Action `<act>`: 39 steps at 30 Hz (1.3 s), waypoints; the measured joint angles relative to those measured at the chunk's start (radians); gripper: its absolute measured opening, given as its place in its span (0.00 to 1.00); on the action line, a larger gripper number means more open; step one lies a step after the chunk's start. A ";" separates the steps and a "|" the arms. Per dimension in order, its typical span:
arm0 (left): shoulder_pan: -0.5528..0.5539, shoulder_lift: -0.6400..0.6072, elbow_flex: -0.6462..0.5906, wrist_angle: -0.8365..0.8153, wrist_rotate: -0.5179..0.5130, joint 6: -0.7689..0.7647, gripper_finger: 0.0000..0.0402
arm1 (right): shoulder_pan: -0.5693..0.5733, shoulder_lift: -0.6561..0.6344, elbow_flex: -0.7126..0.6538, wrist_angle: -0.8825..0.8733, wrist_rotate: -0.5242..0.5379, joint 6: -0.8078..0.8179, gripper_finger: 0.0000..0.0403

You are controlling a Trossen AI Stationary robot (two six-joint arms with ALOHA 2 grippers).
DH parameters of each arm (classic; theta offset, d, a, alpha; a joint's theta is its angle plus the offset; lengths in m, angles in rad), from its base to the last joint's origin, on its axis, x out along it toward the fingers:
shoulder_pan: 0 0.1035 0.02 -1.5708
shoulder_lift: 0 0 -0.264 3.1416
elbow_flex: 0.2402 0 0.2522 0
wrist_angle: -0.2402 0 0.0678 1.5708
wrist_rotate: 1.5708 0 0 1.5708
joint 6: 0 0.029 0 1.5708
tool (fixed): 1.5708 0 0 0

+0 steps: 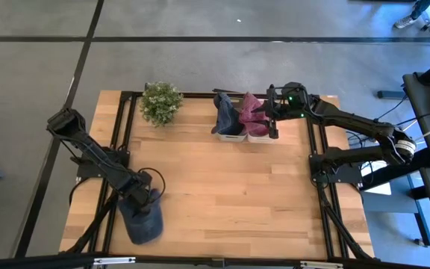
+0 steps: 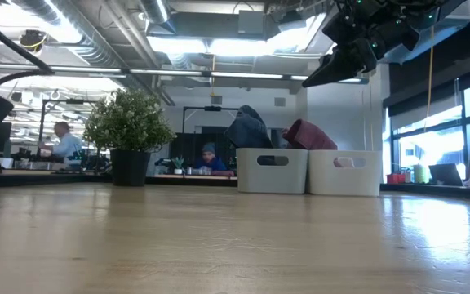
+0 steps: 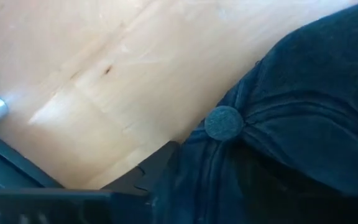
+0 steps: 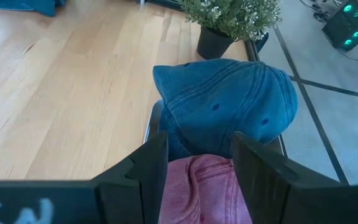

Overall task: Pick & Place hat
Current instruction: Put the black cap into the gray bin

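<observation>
A dark blue hat sits at the table's near left corner under my left gripper, which is closing on it. In the left wrist view the hat's crown and top button fill the right part of the picture. A blue hat lies in the left white bin and a maroon hat in the right white bin at the far side. My right gripper is open above the maroon hat, one finger on either side, and does not touch it. My left gripper is closing on the dark blue hat at its crown, near the top button. The cloth covers the fingers, and only one dark finger shows beside it. The fingers come from above, pointing almost straight down. Whether the hat rests on the table, I cannot tell.
A potted plant stands at the far left of the table, left of the bins. The wooden table top lies bare between the bins and the near edge. People sit at desks in the room behind.
</observation>
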 joint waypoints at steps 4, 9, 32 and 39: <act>0.000 0.000 0.000 0.004 -0.034 -0.032 0.27 | 0.000 0.000 0.000 -0.002 0.000 0.000 0.44; 0.000 0.000 0.000 0.006 -0.055 -0.038 0.12 | 0.000 0.000 0.000 -0.003 0.000 0.000 0.44; 0.164 -0.345 0.150 0.105 -0.850 0.071 0.01 | 0.003 0.000 0.000 -0.008 -0.078 0.039 0.44; 0.313 -0.404 0.153 0.602 -0.954 0.616 0.01 | 0.023 0.000 0.000 -0.029 -0.081 0.050 0.44</act>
